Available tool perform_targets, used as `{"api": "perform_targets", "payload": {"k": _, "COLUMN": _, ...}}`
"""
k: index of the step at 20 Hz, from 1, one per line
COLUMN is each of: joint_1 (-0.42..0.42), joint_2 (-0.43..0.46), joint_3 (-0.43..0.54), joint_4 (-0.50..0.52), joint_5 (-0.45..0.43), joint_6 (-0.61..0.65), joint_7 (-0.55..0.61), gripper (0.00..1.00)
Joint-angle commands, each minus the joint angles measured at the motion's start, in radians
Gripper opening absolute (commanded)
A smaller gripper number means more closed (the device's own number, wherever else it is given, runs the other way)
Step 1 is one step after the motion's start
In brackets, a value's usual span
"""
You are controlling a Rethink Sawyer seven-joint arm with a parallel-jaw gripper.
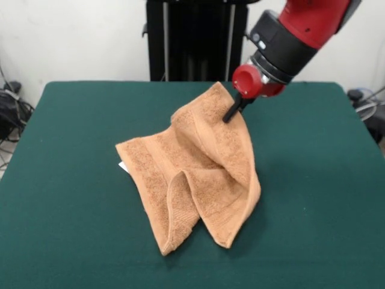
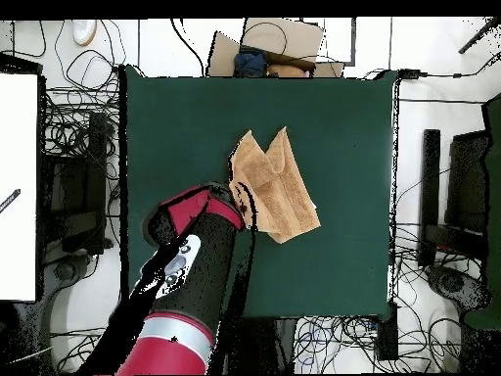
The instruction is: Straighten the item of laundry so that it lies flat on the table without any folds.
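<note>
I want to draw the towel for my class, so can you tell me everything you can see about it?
The towel is a light orange-tan terry cloth, fuzzy looking, with woven band stripes near its edges. It is crumpled, not flat: one corner is lifted high by the robot's pincer, and the cloth hangs down from there in deep folds. The lower part rests on the green table, near its middle, with two pointed corners toward the front. A bit of white tag peeks out at its left edge. Only the pincer and the table touch it.

one orange-tan towel (image 1: 195, 165) at table centre, one green table (image 1: 72, 198), one red-and-black arm (image 1: 301, 30) at 1 o'clock, one gripper (image 1: 230, 114), one white tag (image 1: 123, 167)
</note>
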Motion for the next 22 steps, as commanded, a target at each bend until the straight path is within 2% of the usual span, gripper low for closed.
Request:
{"api": "perform_targets", "payload": {"k": 1, "joint_1": 0.019, "joint_2": 0.03, "joint_3": 0.013, "joint_4": 0.088, "joint_5": 0.041, "joint_6": -0.072, "joint_7": 0.299, "gripper": 0.0}}
{"api": "perform_targets", "payload": {"k": 13, "joint_1": 0.057, "joint_2": -0.037, "joint_3": -0.016, "joint_4": 0.125, "joint_5": 0.011, "joint_6": -0.076, "joint_7": 0.249, "gripper": 0.0}}
{"api": "perform_targets", "payload": {"k": 22, "joint_1": 0.084, "joint_2": -0.116, "joint_3": -0.017, "joint_4": 0.144, "joint_5": 0.026, "joint_6": 0.012, "joint_7": 0.217, "gripper": 0.0}}
